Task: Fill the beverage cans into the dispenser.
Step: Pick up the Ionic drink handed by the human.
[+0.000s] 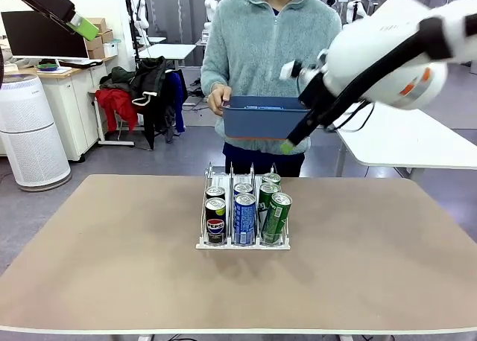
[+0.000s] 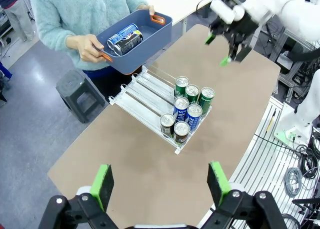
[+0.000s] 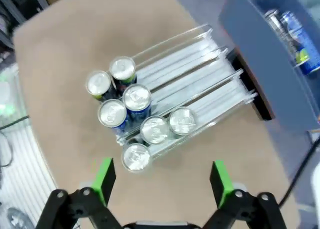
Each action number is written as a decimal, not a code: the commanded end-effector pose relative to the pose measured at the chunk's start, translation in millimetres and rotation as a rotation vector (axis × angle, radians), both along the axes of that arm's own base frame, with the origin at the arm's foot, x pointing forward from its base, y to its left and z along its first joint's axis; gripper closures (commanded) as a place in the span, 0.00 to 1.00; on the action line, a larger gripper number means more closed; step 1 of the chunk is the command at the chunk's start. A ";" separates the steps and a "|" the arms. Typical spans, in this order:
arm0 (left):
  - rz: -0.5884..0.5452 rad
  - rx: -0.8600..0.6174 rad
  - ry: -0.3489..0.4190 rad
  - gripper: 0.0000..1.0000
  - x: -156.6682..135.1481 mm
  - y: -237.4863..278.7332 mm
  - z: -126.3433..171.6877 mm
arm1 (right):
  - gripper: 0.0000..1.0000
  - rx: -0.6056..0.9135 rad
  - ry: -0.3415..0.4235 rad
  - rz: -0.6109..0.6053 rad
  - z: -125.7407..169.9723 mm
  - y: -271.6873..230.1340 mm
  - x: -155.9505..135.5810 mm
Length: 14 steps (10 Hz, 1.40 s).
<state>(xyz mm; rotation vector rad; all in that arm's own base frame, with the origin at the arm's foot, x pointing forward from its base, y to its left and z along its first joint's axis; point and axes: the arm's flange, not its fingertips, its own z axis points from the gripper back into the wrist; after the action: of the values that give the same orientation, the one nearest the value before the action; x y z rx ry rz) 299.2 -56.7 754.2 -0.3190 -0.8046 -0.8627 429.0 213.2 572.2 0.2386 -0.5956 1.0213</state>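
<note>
Worktop [image 1: 112, 252]: matte tan board with rounded corners and a pale edge; bare surface spreads to both sides of the rack and in front of it.
Dispenser [image 2: 142, 91]: clear plastic dividers on a white base, three narrow lanes. It stands mid-worktop, its rear end near the far edge.
Lane room: the rear stretch of every lane is bare; the cans crowd the front end.
Black Pepsi cans [image 1: 215, 220]: two in the robot's left lane, upright, one behind the other, shiny silver tops.
Blue cans [image 1: 244, 218]: two in the middle lane, upright.
Green cans [image 1: 276, 216]: three in the right lane, the front one leaning slightly.
Blue bin [image 1: 264, 121]: smooth rectangular plastic with orange handles, held in the air by the person's hand [image 1: 218, 99] beyond the far edge.
Loose cans [image 2: 125, 38]: two lying on their sides in the bin.
Left claw [image 2: 160, 184]: jaws spread wide, empty, high above the worktop.
Right claw [image 3: 162, 176]: jaws spread wide, empty, in the air above the dispenser.
</note>
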 end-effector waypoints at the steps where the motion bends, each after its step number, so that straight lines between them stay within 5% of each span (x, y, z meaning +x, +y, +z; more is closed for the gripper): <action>1: 0.004 -0.009 0.009 0.00 -0.5 0.2 -1.2 | 0.00 0.007 -0.034 0.079 36.0 -29.0 -1.2; 4: 0.004 -0.009 0.009 0.00 -0.5 0.2 -1.2 | 0.00 0.038 -0.079 0.087 138.2 -71.8 -3.0; 8: 0.004 -0.009 0.009 0.00 -0.5 0.2 -1.2 | 0.00 0.082 -0.067 0.091 228.5 -110.1 -21.0; 14: 0.004 -0.009 0.009 0.00 -0.5 0.2 -1.2 | 0.00 0.097 -0.175 -0.188 291.3 -143.4 -46.8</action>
<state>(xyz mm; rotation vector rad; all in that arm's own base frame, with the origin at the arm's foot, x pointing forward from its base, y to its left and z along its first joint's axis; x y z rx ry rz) 299.3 -56.8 754.4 -0.3183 -0.8048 -0.8625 381.5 65.3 866.3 0.2110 -0.8196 0.8932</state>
